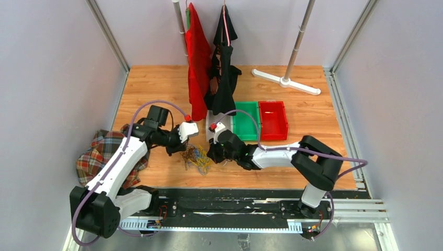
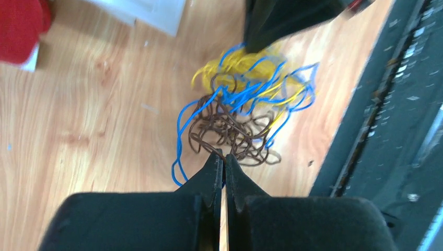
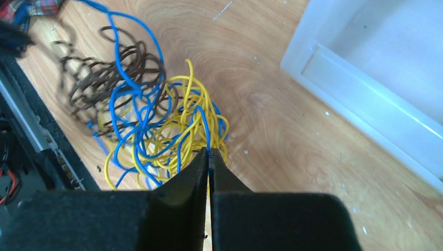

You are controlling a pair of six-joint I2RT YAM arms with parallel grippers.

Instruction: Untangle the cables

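Note:
The cables lie in one tangle (image 1: pixel 196 157) on the wooden table, between my two grippers. In the left wrist view the brown cable (image 2: pixel 230 128) is nearest, with blue loops (image 2: pixel 180 125) and yellow loops (image 2: pixel 240 63) beyond it. My left gripper (image 2: pixel 223 157) is shut on a strand of the brown cable at its tips. In the right wrist view the yellow bundle (image 3: pixel 177 130) and blue strands (image 3: pixel 125 104) are nearest, and the brown loops (image 3: pixel 99 78) are further left. My right gripper (image 3: pixel 209 151) is shut on a blue strand at the yellow bundle's edge.
A plaid cloth (image 1: pixel 104 151) lies at the left. A clear bin (image 3: pixel 376 68), a green bin (image 1: pixel 245 120) and a red bin (image 1: pixel 272 120) stand behind the tangle. Red (image 1: pixel 198 63) and black garments (image 1: pixel 224 68) hang above. A black rail (image 1: pixel 235 201) runs along the front edge.

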